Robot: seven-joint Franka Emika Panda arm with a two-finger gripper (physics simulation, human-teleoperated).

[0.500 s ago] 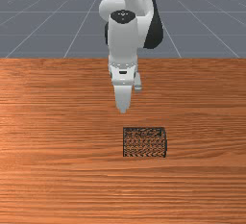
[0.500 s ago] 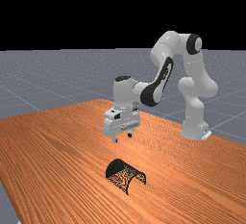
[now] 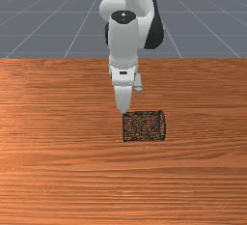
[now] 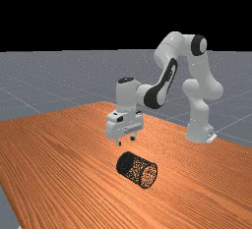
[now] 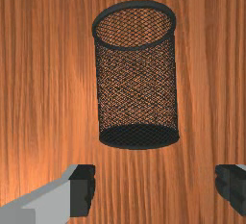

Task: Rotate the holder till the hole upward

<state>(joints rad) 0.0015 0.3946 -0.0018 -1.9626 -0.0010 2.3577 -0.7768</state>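
Note:
My gripper [image 3: 123,110] is above the table at the end of the holder [image 3: 144,126] on the front view's left. Over in the far view, the gripper [image 4: 126,141] hangs above the holder [image 4: 137,169], with a gap between them. The holder is a black mesh cup lying on its side, its round mouth toward the front view's right. In the wrist view the gripper [image 5: 154,188] stands open with nothing between its fingers; the dark base of the holder [image 5: 137,86] faces them, the rimmed mouth lies farther away.
The wooden table [image 3: 58,171] surrounds the holder. Its edge near the arm's base runs behind the gripper in the front view.
The holder has shifted toward the arm's side of the table. In the far view it showed before as an arched half shell and now as a whole cylinder. The arm looks unmoved.

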